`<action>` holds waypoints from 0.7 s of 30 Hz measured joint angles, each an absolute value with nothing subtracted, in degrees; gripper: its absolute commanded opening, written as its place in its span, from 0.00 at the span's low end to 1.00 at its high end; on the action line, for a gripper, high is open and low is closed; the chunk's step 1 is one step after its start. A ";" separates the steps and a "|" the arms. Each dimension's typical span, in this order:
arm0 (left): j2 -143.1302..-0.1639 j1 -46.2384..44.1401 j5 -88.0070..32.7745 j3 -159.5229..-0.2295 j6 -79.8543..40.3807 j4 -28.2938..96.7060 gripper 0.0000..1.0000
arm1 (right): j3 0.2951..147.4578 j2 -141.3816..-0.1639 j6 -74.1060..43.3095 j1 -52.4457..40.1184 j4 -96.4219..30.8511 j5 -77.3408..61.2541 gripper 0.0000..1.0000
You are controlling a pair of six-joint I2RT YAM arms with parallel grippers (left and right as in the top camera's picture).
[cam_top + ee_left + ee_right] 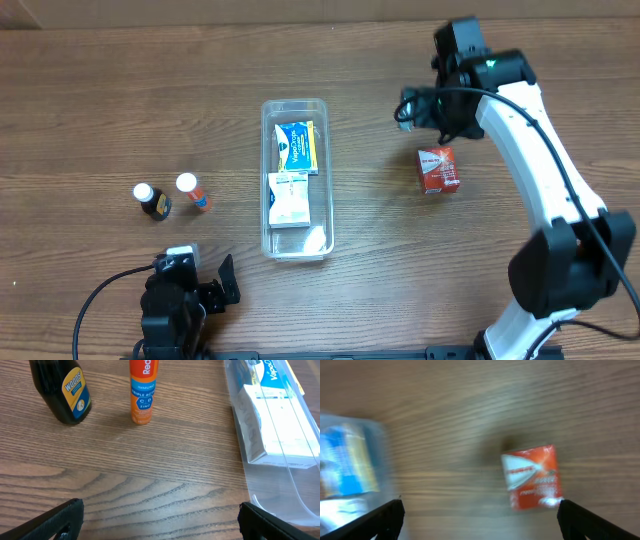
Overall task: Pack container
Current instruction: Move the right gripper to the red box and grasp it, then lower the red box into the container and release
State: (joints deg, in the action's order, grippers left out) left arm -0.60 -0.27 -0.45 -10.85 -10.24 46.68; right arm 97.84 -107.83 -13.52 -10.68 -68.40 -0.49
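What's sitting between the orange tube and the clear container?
Nothing; only bare table separates the orange tube from the container, shown in overhead and left wrist views.

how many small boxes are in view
3. A blue-and-yellow box and a white box lie inside the container; a red box sits on the table to its right. Others could be hidden beneath them.
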 measured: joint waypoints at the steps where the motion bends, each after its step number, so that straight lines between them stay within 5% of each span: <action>1: -0.60 -0.27 -0.45 -10.85 -10.24 46.65 1.00 | 94.48 -108.42 -12.23 -9.17 -66.63 -0.40 1.00; 8: -0.60 -0.27 -0.45 -10.85 -10.24 46.65 1.00 | 80.12 -114.67 -2.52 -4.89 -55.53 -2.09 1.00; 10: -0.60 -0.27 -0.45 -10.85 -10.26 46.70 1.00 | 80.01 -117.03 -1.63 -5.02 -54.43 -2.76 0.80; 16: -0.60 -0.27 -0.45 -10.85 -10.24 46.65 1.00 | 82.43 -116.90 -7.05 -5.69 -62.87 -3.75 0.68; 21: -0.60 -0.27 -0.45 -10.85 -10.24 46.68 1.00 | 97.80 -106.37 -14.00 -19.14 -67.92 -4.29 0.68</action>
